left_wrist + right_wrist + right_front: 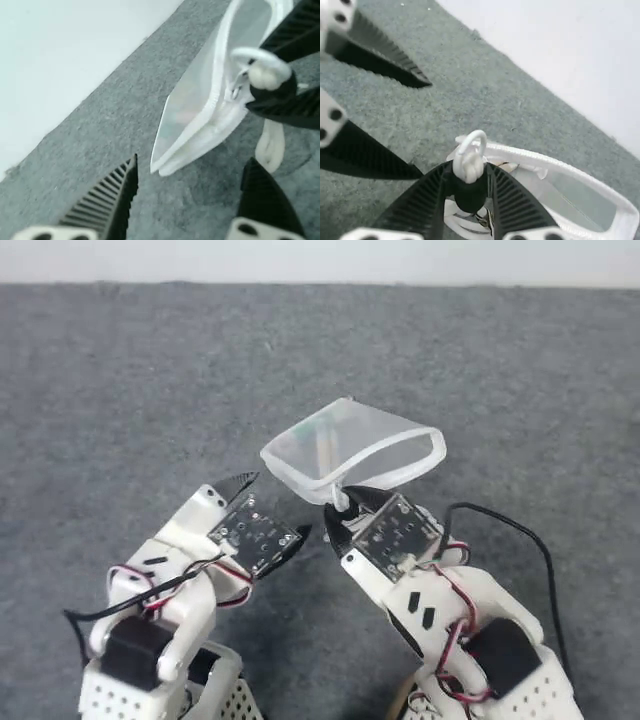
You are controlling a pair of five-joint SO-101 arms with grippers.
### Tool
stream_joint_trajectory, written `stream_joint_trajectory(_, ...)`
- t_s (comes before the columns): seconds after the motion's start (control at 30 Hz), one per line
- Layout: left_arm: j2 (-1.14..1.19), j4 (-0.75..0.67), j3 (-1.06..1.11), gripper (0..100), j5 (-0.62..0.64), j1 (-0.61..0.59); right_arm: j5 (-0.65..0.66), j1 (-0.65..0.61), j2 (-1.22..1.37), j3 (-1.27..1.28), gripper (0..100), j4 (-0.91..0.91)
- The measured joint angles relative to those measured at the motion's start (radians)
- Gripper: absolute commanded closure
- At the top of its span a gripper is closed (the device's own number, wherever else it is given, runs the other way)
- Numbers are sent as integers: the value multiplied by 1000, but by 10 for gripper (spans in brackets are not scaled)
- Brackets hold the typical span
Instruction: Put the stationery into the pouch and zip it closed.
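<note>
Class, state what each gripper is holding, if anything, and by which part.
The right gripper pinches the pouch by its zipper pull. The left gripper is open and holds nothing.

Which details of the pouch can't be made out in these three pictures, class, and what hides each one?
1. Contents of the pouch: high view, the cloudy wall blurs them to a greenish streak.
2. The zip slider: right wrist view, hidden behind the right gripper shut on the zipper pull.
3. The pouch's far end: left wrist view, cut off by the picture's edge.
</note>
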Motion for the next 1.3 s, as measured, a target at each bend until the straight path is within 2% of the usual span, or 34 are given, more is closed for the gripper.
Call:
stream_joint_trajectory(0.13,3,-95,57,689,0,54,0,0,-11,0,993,2)
stream_joint_trajectory(0.3,9,-210,117,690,0,63,21,-17,-18,-2,993,35)
stream_joint_trajectory(0.63,9,-358,210,697,0,114,57,-64,-28,-2,993,54)
stream_joint_trajectory(1.1,11,-459,299,990,0,203,44,-64,-29,-2,993,37)
stream_joint_trajectory(1.3,11,-459,299,991,0,203,-25,14,-28,-2,993,-32)
